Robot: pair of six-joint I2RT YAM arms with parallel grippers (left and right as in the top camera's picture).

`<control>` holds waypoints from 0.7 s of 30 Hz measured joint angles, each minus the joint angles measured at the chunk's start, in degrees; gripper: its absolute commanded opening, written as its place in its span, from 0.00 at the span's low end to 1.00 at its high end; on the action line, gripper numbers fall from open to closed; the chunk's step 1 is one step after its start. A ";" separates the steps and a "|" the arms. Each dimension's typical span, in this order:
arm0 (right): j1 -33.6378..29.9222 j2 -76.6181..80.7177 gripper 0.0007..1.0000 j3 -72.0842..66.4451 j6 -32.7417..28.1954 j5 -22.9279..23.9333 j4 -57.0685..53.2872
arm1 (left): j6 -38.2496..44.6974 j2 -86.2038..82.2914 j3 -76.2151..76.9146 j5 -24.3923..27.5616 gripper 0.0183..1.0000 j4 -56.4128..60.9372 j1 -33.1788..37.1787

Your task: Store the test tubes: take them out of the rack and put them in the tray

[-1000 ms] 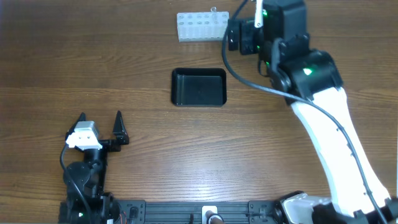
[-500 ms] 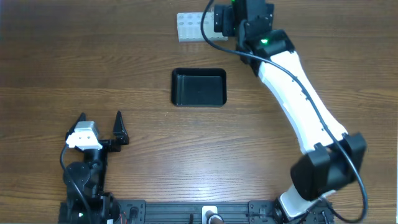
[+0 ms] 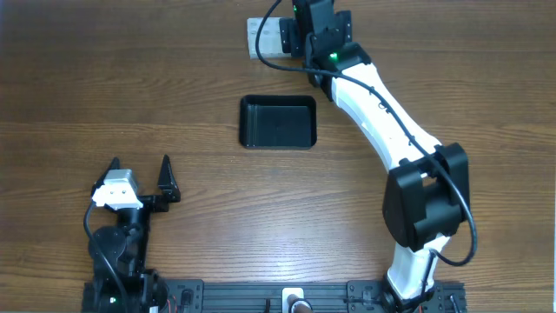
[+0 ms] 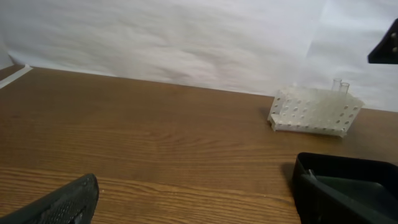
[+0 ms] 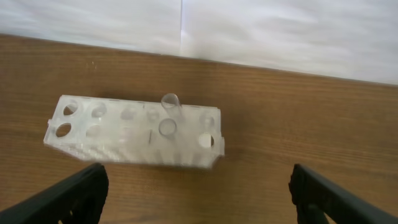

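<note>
A white test tube rack (image 5: 118, 140) stands at the table's far edge, also in the top view (image 3: 261, 36) and the left wrist view (image 4: 311, 111). Two clear test tubes (image 5: 169, 106) stand upright in holes toward one end of it, their tops seen from the left wrist too (image 4: 339, 86). My right gripper (image 5: 198, 202) hovers above the rack, open wide, with nothing between its fingers; from above it covers the rack's right part (image 3: 300, 30). The black tray (image 3: 278, 122) lies nearer, with nothing in it. My left gripper (image 3: 140, 163) rests open at the near left.
A white wall (image 5: 186, 22) rises directly behind the rack. The right arm (image 3: 382, 122) stretches diagonally from the near right across to the rack, passing right of the tray. Bare wooden table (image 3: 130, 78) lies to the left.
The right arm has swung left and extended, bringing its gripper from beside the rack's right end to above the rack. The left arm has not moved.
</note>
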 measured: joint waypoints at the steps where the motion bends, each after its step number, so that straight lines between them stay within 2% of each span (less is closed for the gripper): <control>1: 0.04 0.48 0.91 0.07 -0.20 0.22 0.83 | 0.00 0.00 0.00 -0.02 1.00 0.00 0.00; 13: 0.04 6.40 0.88 1.49 -1.01 3.72 5.53 | 0.00 0.00 0.00 -0.02 1.00 0.00 0.00; 21: 0.04 9.51 0.86 4.61 -1.20 4.33 7.30 | 0.00 0.00 0.00 -0.02 1.00 0.00 0.00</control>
